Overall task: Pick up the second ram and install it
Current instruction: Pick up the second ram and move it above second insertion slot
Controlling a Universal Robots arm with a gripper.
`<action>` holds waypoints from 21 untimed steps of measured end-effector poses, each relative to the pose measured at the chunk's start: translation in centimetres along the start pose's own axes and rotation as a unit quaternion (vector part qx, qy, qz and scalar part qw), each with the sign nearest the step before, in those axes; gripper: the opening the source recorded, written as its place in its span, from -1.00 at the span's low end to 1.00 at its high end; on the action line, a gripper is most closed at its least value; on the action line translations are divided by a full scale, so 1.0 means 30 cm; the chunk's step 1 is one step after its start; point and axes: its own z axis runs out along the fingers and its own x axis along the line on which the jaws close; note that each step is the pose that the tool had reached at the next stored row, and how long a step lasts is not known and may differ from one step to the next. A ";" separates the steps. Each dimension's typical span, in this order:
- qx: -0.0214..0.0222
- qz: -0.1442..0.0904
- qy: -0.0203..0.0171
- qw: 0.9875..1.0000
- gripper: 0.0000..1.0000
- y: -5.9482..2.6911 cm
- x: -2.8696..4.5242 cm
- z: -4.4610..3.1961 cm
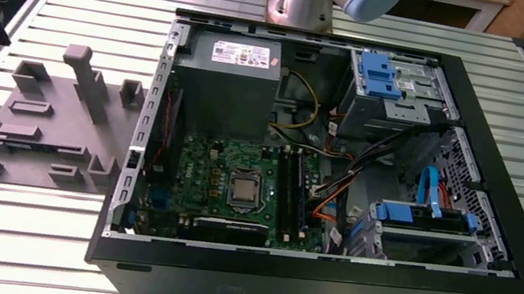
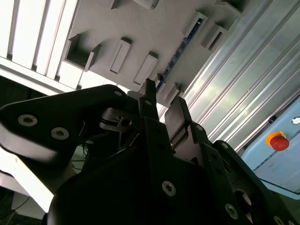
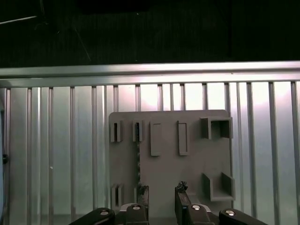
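Table (image 1: 28, 251) of metal slats spans the exterior view, with bare slats along the near edge and at the exterior view's left. Open PC case (image 1: 500, 262) takes the centre and the exterior view's right, its black rim framing the motherboard (image 1: 204, 169). Long black memory slots (image 1: 292, 193) lie just beside the processor socket, with cables crowding their far side. Grey fixture (image 1: 50, 126) lies flat at the exterior view's left, one edge just beside the case wall and open slats on its other sides. Arm base (image 1: 304, 1) stands at the table's far edge behind the case. Gripper (image 3: 161, 194) hangs over the fixture, fingers (image 3: 180, 194) a moderate gap apart with nothing between them. Second ram (image 3: 138, 164), a thin dark strip, stands on edge in the fixture's narrow slots, seen in both wrist views. In the first wrist view one end of it lines up with one finger; contact cannot be told.
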 end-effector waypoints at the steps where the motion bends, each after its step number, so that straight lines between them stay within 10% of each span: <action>1: 0.000 0.000 0.000 1.000 -0.29 0.000 0.000 0.003; 21: 0.000 0.000 -0.001 1.000 -0.29 -0.001 0.000 0.035</action>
